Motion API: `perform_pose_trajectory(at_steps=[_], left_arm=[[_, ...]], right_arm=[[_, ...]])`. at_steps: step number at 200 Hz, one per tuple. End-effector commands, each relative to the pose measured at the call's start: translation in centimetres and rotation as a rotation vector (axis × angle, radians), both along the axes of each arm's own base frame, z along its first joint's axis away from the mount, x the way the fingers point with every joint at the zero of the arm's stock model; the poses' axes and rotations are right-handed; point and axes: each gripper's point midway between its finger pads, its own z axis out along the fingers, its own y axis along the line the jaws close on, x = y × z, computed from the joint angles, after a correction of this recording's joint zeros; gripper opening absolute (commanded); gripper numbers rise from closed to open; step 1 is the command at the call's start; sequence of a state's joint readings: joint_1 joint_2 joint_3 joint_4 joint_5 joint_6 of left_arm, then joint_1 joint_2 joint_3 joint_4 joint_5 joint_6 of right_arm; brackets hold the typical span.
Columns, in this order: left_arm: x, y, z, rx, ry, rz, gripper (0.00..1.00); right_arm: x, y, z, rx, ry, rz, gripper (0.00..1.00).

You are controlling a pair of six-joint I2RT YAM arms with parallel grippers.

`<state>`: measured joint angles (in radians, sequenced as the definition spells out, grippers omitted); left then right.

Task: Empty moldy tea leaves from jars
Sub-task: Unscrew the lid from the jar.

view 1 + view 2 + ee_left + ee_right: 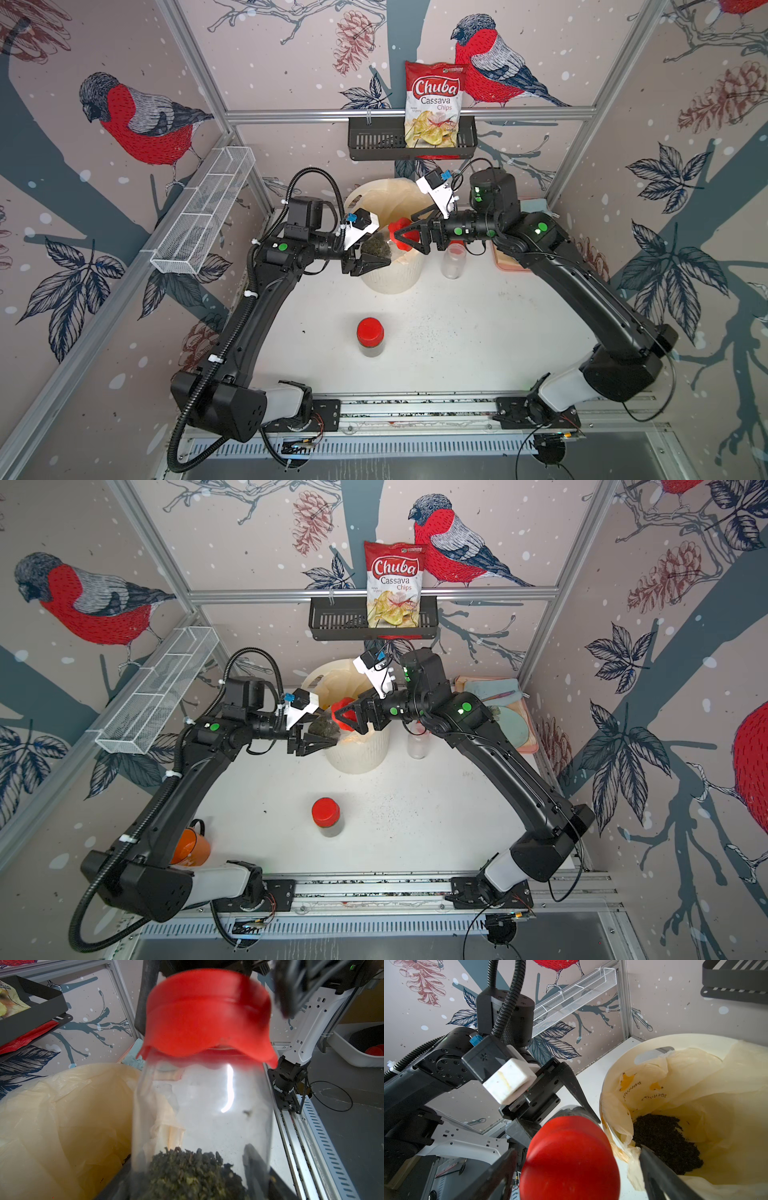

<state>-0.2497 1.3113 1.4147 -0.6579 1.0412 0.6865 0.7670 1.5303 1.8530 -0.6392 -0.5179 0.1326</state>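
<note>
Top views are evenly lit, edges warped; red lid (207, 1016) is blurred in wrist views, glare streak seen on jar (197, 1105).

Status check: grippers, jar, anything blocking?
Left gripper shut on the tilted jar at the bin rim. Right gripper open, jaws straddling its red lid, not clamped. Lid on, tea leaves inside. Nothing in the way.

Three jars (370, 343) (454, 262) (377, 246), one bin (390, 279), one chip bag (434, 104)
</note>
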Motion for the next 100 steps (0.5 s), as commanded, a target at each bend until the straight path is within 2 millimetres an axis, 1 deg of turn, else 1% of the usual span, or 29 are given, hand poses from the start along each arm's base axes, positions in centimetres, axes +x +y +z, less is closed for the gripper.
perform_pose_trajectory(at_steps=[1,35,54,64,100], left_arm=[[0.10,-0.11,0.50,-0.012,-0.027,-0.008,0.62],[0.06,-0.11,0.48,-0.012,-0.024,-0.008,0.62],[0.08,-0.10,0.47,-0.012,-0.025,-0.007,0.62],[0.07,-0.11,0.48,-0.012,-0.024,-0.007,0.62],[0.08,-0.09,0.54,-0.013,-0.025,-0.007,0.62]], right_arm=[[-0.16,0.15,-0.17,-0.005,-0.007,0.006,0.88],[-0.18,0.18,-0.17,-0.002,-0.010,0.011,0.80],[-0.23,0.14,-0.09,-0.001,-0.013,0.012,0.71],[-0.24,0.11,-0.01,0.001,-0.018,0.014,0.68],[-0.33,0.14,0.09,0.007,-0.025,0.032,0.63]])
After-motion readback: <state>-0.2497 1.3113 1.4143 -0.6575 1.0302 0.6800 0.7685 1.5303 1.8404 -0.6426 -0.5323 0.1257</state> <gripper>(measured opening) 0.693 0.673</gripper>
